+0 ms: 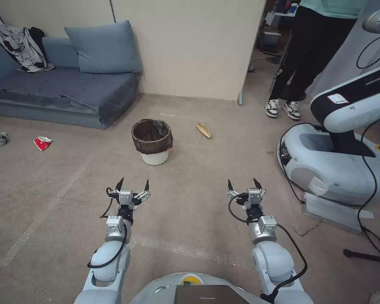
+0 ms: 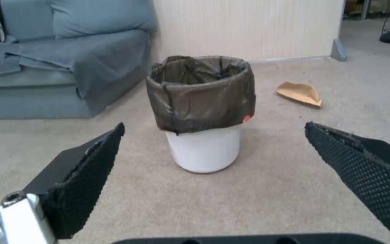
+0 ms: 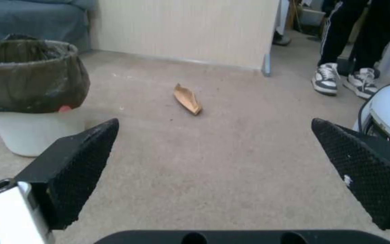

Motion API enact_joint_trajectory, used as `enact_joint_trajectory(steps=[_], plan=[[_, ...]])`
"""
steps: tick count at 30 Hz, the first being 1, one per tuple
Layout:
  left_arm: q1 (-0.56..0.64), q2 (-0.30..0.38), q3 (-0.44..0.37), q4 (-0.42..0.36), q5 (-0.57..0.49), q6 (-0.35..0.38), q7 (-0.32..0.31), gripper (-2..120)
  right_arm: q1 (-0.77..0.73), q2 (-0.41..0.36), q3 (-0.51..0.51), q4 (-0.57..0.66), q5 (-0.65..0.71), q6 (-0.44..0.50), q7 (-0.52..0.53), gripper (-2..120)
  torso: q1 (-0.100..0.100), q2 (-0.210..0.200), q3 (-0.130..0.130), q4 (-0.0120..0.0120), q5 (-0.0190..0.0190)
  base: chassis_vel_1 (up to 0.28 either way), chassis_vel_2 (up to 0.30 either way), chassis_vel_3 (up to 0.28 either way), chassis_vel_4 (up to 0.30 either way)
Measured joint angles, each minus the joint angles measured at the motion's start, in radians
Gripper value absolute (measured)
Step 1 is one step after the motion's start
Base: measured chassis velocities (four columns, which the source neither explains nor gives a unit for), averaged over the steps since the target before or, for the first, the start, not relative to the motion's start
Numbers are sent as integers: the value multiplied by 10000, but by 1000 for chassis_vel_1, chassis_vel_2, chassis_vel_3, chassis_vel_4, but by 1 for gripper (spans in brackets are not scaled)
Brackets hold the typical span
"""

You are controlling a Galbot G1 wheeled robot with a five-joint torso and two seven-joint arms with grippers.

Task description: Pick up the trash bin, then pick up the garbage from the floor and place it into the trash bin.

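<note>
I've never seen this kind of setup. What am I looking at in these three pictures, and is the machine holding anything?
This is a wheeled robot with two arms. The head view looks down from its head at a carpeted floor. The left gripper and right gripper both hover open and empty. The other two views come from cameras on each wrist; the black wedges are the gripper fingers. Ahead stands the trash bin, white with a dark bag. Litter lies around it: a brown paper wrapper to its right, a red-and-white packet and a small bottle near the sofa.
</note>
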Motion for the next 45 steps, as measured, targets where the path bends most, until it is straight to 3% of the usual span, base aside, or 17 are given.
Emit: enact_joint_trajectory(steps=[2, 6, 10, 14, 20, 30, 36, 39, 41, 45], plan=[[47, -6, -24, -140, 3, 88, -8, 100, -23, 33, 35, 131, 0, -68, 2, 100, 0, 0, 1, 1, 0, 0, 0, 0, 0], [472, -73, -256, -1447, 83, 890, -124, 100, -259, 347, 382, 1469, 39, -718, 76, 100, 0, 0, 0, -1, -1, 0, 0, 0, 0], [703, -113, -379, -2184, 133, 1342, -189, 100, -388, 529, 578, 2215, 74, -1093, 126, 100, 0, 0, 0, 0, 0, 0, 0, 0, 0], [1175, -192, -637, -3611, 227, 2232, -322, 100, -663, 889, 976, 3715, 142, -1849, 223, 100, 0, 0, -1, 0, -1, 0, 0, 0, 0], [1702, -216, -1058, -4935, 241, 3067, -472, 100, -818, 1096, 1208, 4566, 184, -2277, 283, 100, 0, 1, -1, 0, 5, 0, 0, 0, 0], [1835, -172, -1184, -5000, 150, 3126, -516, 100, -843, 1096, 1314, 4597, 468, -2819, -92, 100, 0, 0, -1, -1, 0, 0, 0, 0, 0], [1800, -149, -1124, -4331, 70, 2291, -557, 100, -843, 1087, 1317, 4544, 484, -2814, -143, 100, 0, 1, 0, 0, -1, 0, 0, 0, 0], [1808, -113, -1144, -3982, 109, 1835, -566, 100, -848, 1085, 1318, 4337, 478, -2549, -276, 100, 0, 0, 0, -1, -4, 0, 0, 0, 0], [1841, -110, -1152, -3802, 155, 1572, -630, 100, -876, 1085, 1284, 3551, 401, -1641, -687, 100, 0, 0, 1, 2, 2, 0, 0, 0, 0], [1874, -140, -1158, -3785, 253, 1508, -705, 100, -885, 1082, 1265, 3204, 347, -1192, -880, 100, 0, 0, 0, 0, 0, 0, 0, 0, 0]])
